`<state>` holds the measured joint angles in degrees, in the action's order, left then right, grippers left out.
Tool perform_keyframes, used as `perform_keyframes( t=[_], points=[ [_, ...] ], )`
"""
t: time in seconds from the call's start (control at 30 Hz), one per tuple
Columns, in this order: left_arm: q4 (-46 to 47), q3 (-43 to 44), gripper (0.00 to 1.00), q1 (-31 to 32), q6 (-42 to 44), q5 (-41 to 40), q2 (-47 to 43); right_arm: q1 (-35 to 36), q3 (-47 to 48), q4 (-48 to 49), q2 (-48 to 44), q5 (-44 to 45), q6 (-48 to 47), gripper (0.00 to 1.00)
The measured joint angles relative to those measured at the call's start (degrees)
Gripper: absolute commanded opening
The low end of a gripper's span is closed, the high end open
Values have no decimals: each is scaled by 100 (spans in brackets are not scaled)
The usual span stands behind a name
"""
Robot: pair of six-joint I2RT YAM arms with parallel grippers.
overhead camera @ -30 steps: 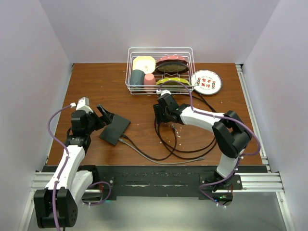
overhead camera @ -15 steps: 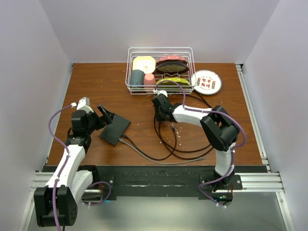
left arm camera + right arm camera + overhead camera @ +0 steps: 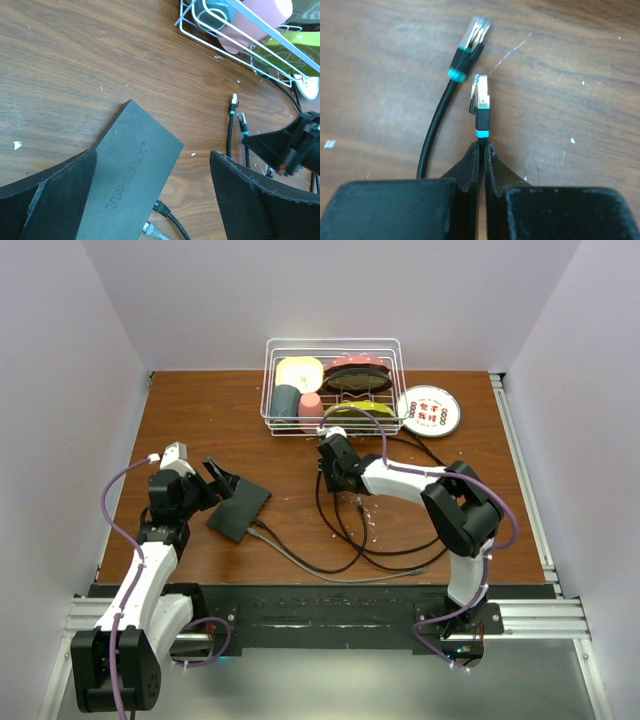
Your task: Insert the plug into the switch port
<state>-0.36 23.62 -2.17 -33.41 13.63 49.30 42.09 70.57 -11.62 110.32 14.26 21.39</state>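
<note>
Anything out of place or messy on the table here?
White specks litter the table near the black cables, which lie in loose tangled loops. The switch sits skewed to its edges. Nothing looks damaged.

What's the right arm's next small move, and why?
Probably lift the plug slightly off the table: the right gripper has its fingers shut on its rear end, low over the surface, and the switch sits apart to the left.
</note>
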Motion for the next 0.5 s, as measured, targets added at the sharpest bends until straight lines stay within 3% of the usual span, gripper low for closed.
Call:
perform_keyframes(
  t=[0.33,0.5],
  points=[
    [457,-203,100,0,-15,640,-610,-4,-564,557,-1318,-1434,-846,0],
    [1165,-404,98,4,-125,1263,-894,-4,-870,817,-1753,-2433,-1220,0]
  ],
)
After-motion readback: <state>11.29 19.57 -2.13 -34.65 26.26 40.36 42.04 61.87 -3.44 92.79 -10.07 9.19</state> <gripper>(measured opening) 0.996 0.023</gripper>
